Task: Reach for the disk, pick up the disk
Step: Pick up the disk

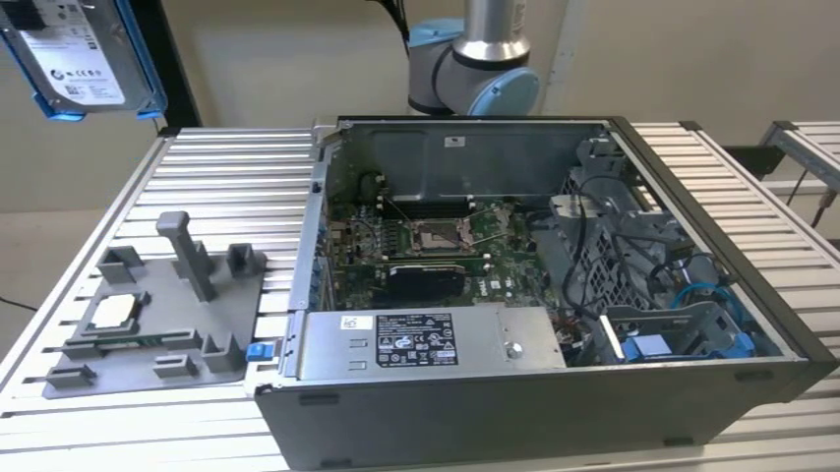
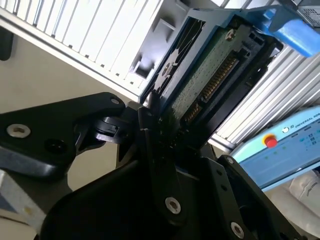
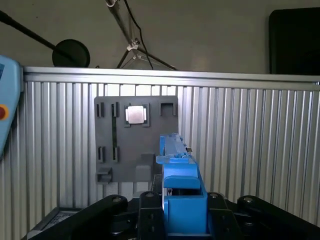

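Note:
The disk, silver-grey with a white label and a blue side frame, hangs in the air at the top of the exterior view's left, high above the table corner. In the second wrist view my gripper is shut on the disk, whose green circuit-board underside faces the camera. In the first wrist view the disk stands edge-on, with its blue frame between the black fingers of my gripper.
An open computer case takes up the middle of the slatted table. A grey fixture plate with a small silver chip lies at the exterior view's left. The arm's base stands behind the case. A pale blue pendant rests near the table edge.

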Robot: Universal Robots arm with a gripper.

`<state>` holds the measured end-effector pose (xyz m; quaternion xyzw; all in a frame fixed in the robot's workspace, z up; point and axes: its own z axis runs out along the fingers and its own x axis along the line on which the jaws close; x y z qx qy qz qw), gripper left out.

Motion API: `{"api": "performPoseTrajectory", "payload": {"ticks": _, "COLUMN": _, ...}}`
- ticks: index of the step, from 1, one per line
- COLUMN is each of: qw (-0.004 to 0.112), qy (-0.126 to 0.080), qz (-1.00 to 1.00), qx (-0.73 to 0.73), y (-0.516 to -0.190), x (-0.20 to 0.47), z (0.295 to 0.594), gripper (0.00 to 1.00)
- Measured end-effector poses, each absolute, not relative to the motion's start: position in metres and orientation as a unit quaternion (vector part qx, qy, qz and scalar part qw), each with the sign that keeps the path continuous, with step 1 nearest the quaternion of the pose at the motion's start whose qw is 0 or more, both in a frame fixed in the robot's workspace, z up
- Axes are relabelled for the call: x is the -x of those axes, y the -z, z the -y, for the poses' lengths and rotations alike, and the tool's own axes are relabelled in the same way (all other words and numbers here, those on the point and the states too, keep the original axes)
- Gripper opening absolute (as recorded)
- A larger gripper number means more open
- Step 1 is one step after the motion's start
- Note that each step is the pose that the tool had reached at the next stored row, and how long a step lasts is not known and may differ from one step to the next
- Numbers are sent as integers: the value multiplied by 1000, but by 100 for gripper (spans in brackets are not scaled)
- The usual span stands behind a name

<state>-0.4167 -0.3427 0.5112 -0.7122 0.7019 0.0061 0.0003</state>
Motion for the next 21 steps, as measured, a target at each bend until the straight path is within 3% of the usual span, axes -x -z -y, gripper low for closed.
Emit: {"api": "performPoseTrajectory", "payload": {"ticks": 21, "qw": 0, "qy": -6, "qz": -702, "qx": 712, "y": -510, "x": 388, "z": 347, "gripper": 0}}
